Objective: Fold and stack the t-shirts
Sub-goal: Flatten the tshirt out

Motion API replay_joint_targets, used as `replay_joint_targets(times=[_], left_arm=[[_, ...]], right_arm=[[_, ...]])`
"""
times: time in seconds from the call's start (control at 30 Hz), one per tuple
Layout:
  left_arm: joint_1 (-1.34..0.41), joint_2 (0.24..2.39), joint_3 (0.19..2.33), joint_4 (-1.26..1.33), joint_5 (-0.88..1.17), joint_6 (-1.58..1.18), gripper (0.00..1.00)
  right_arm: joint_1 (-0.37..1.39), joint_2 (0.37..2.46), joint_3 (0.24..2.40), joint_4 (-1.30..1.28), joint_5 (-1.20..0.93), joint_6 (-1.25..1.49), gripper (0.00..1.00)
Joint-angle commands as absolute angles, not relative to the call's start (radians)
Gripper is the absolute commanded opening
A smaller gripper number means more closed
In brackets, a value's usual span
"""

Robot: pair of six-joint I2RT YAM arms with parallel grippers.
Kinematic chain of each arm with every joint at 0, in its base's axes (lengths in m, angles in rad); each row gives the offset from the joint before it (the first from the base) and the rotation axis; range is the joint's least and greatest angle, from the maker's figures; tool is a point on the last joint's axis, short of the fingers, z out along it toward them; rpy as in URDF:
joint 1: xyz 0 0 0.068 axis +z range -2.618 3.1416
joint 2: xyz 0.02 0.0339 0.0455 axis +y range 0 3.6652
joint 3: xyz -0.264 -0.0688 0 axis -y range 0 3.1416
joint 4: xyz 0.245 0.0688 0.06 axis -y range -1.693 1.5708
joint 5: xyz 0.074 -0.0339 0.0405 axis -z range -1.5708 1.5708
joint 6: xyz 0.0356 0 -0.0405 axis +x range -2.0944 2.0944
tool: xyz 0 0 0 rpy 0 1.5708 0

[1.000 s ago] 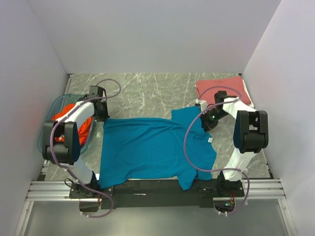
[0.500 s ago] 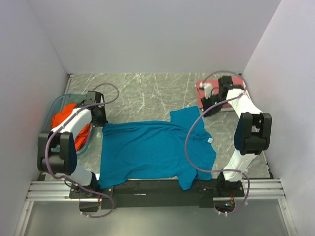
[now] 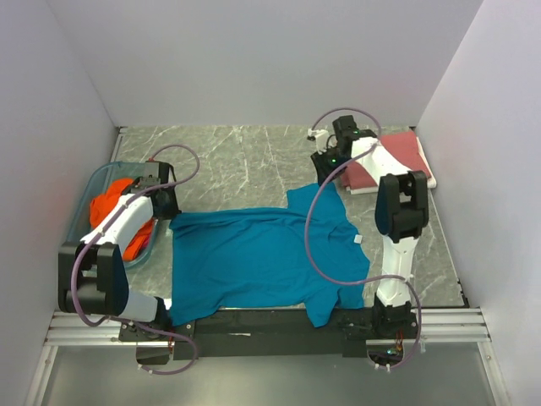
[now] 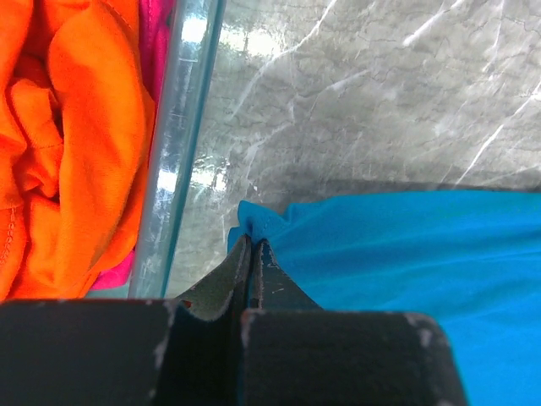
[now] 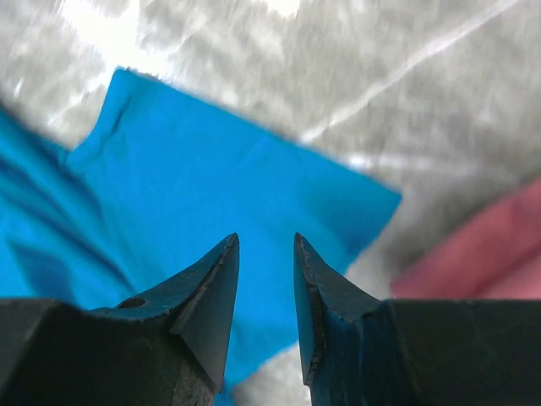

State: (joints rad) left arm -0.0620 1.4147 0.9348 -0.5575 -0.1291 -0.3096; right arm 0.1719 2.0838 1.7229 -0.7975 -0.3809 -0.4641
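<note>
A teal blue t-shirt lies spread across the middle of the table. My left gripper is shut on its far left corner, right beside the tub. My right gripper hangs open and empty above the shirt's far right sleeve, close to the sleeve in the top view. A folded dusty red t-shirt rests at the far right, partly under the right arm. A crumpled orange t-shirt sits in the tub.
A translucent blue plastic tub stands at the left with its rim next to the left gripper. Something pink lies under the orange cloth. White walls enclose the marble table on three sides.
The right gripper let go of the teal shirt, opened and swung back and leftward over the far sleeve. The left gripper drew the shirt's corner slightly left toward the tub.
</note>
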Motion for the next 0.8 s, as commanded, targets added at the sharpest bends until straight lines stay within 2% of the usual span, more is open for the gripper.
replay_joint_targets(times=[0.0, 0.33, 0.77], left_arm=[[-0.055, 1.399, 0.923, -0.534, -0.129, -0.319, 0.00], [-0.055, 1.410, 0.917, -0.520, -0.107, -0.316, 0.00], [-0.055, 1.414, 0.917, -0.515, -0.101, -0.314, 0.01]], right_arm=[[0.166, 2.123, 1.816, -0.796, -0.309, -0.403, 0.40], [0.163, 2.227, 1.885, -0.761, -0.203, -0.376, 0.42], [0.156, 2.306, 1.947, -0.776, -0.172, -0.377, 0.43]])
